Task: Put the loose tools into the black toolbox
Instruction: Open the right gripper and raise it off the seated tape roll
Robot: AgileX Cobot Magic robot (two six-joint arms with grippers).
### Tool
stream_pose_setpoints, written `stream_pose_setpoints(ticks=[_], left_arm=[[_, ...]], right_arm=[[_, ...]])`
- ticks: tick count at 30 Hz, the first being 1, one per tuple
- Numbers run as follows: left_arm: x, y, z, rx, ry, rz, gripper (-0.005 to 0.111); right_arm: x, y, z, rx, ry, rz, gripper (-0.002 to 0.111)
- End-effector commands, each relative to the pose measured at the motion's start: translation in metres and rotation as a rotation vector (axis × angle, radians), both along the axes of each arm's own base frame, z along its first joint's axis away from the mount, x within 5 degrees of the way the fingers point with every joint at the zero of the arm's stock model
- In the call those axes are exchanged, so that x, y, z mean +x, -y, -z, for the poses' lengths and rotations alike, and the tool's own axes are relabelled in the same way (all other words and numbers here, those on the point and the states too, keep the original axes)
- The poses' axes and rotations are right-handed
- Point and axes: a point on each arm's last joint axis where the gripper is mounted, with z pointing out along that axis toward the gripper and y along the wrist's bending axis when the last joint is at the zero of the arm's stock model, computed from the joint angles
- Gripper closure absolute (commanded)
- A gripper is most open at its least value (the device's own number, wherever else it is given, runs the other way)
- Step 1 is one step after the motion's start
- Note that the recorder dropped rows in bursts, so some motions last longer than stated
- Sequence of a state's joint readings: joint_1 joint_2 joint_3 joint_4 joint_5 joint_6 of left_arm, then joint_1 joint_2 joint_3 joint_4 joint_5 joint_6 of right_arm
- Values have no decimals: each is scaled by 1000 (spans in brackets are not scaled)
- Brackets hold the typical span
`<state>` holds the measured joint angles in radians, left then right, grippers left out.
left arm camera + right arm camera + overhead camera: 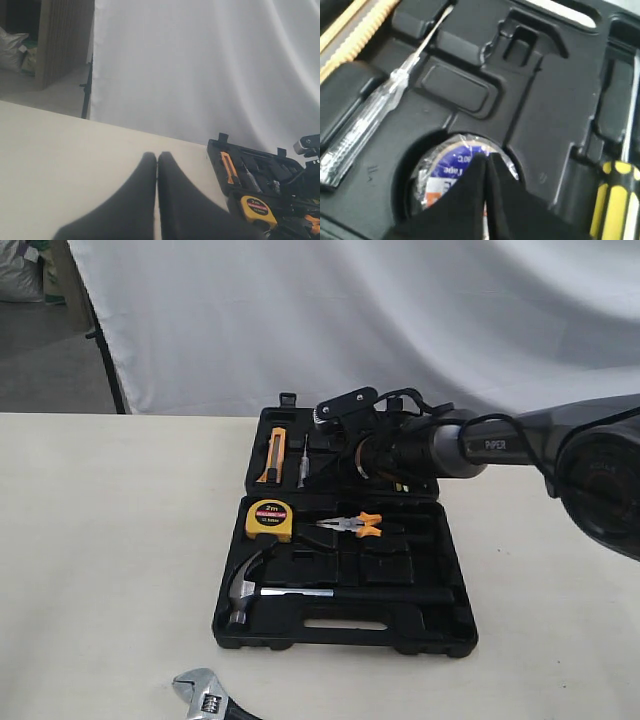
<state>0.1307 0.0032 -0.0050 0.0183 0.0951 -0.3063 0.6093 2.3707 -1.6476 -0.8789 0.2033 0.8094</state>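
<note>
wrench waiting outside the case

the silver adjustable wrench with black handle (pixel 208 697) lies on the pale surface (pixel 100 570) just in front of the large black moulded toolbox (pixel 440 635). it sits left of the case's middle, its handle slanting off the near edge. the steel claw hammer (pixel 243 592) and small dark tape roll (pixel 451 159) sit in recesses. the right tool (pixel 486 159), fingers together, hangs over the roll. the left tool (pixel 157 157), also together, is probably nearer the wrench.
</note>
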Motion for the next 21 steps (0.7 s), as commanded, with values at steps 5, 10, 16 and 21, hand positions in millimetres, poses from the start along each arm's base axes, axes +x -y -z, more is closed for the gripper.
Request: stream_pose_setpoints(ticks=[5, 10, 16, 21], left_arm=[[-1, -1, -2, 2, 13, -26, 106], [-1, -1, -2, 2, 13, -26, 106], [-1, -1, -2, 2, 13, -26, 106], [-1, -1, -2, 2, 13, -26, 106]], right_arm=[[-12, -11, 20, -81, -23, -72, 108], [-11, -11, -2, -61, 12, -66, 108], [-11, -2, -45, -88, 53, 5, 108], [-12, -5, -46, -36, 46, 2, 108]])
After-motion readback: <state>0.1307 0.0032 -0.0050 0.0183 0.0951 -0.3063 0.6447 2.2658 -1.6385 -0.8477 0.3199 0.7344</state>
